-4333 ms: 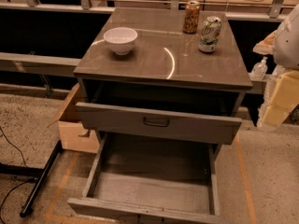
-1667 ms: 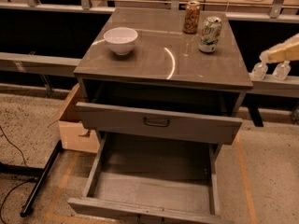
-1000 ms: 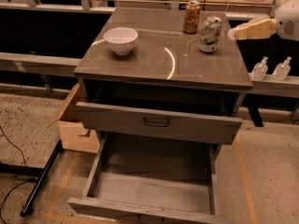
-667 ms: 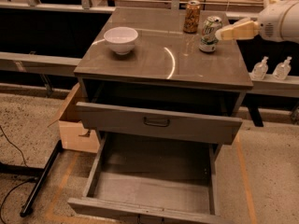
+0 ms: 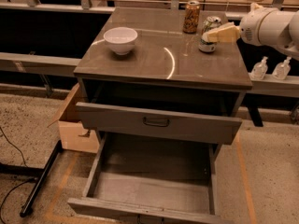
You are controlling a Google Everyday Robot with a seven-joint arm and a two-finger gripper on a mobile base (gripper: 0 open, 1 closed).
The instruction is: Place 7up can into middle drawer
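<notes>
The 7up can [image 5: 208, 26], white and green with a silver top, stands upright at the back right of the cabinet top [image 5: 159, 59]. My gripper [image 5: 216, 34] reaches in from the right on a white arm [image 5: 271, 27], and its cream tip reaches across the can's front, covering part of it. The middle drawer [image 5: 154, 188] is pulled far out low at the front, showing a flat grey floor and low walls with nothing in it.
A brown-orange can [image 5: 191, 17] stands just left of the 7up can. A white bowl [image 5: 120, 40] sits at the top's left. A drawer front with a dark loop handle [image 5: 156, 122] is slightly out above the open drawer. A cardboard box [image 5: 74, 125] stands at the left, and two bottles [image 5: 271, 69] at the right.
My arm has swung left from the cabinet's right side. The gripper now reaches the 7up can. The cans, bowl and drawers have not moved.
</notes>
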